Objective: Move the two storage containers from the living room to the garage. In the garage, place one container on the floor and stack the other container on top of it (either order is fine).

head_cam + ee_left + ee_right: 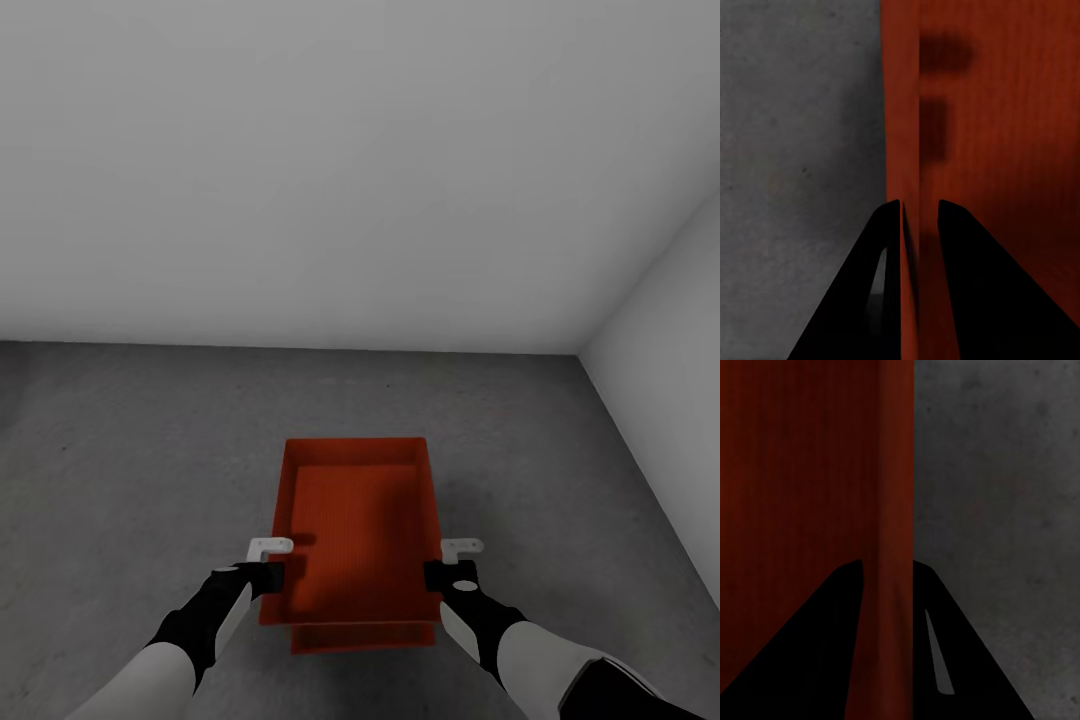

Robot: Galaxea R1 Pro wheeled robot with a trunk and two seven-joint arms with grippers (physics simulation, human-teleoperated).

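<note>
Head view: upper storage container (355, 520), long axis pointing away, side walls pinched by left claw (272, 572) and right claw (448, 572), directly over lower storage container (365, 635) on garage floor (130, 460).

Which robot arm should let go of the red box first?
Neither clearly. The left gripper and right gripper each pinch a side wall of the upper container, level with each other, above the lower container. Releasing together seems safest.

Count: two orange-red storage containers, upper (358, 520) held above lower (365, 636); two grippers, left (272, 566) and right (450, 566); two white walls; one grey floor (130, 460).
</note>
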